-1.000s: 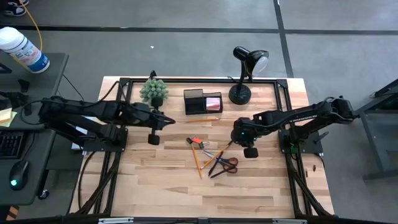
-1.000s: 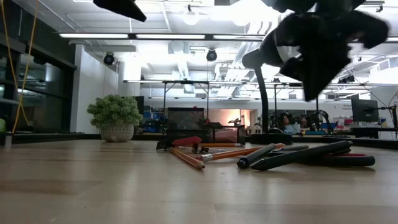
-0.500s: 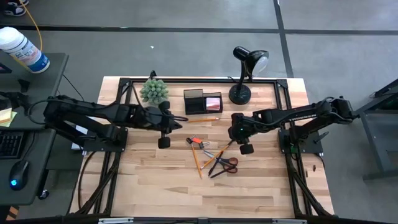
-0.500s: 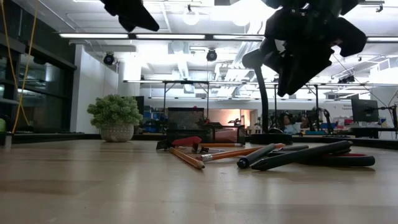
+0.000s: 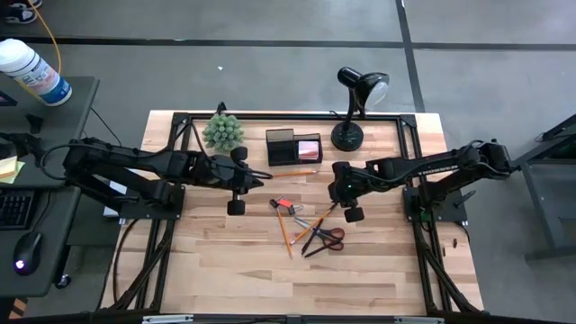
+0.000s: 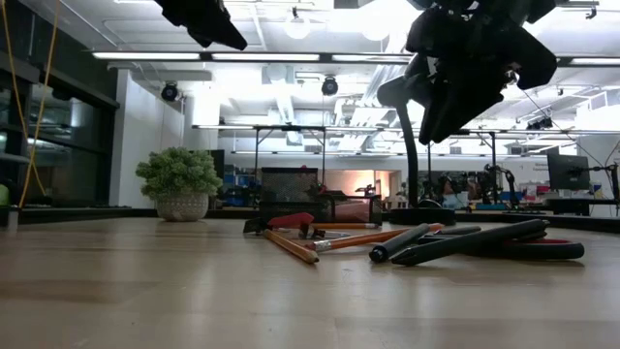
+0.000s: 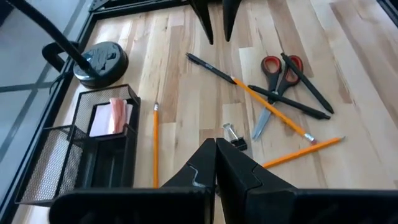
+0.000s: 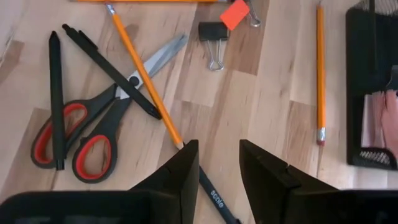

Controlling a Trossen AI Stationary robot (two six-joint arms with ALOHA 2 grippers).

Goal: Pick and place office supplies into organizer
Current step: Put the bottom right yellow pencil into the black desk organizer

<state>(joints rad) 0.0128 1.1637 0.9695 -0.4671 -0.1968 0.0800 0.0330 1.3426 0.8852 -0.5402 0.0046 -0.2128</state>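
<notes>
Hovering with fingers apart, the right tool hangs over a thin black pen mid-bench beside red-handled scissors, the left tool pressed together, the black mesh organizer near the bench's far edge.

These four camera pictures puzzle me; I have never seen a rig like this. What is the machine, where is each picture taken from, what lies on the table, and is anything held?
It is a robot with two dark jointed arms at a light wooden table. One picture looks straight down, one looks level across the tabletop, and two come from cameras on the arms' wrists.

In the overhead view the left gripper hangs with its fingers shut and empty, beside the small black mesh organizer. The right gripper hovers, fingers open and empty, over the loose pile: red-handled scissors, thin black pens, orange pencils and a black binder clip. One more orange pencil lies beside the organizer. A black desk lamp and a small green plant stand at the back edge.
</notes>
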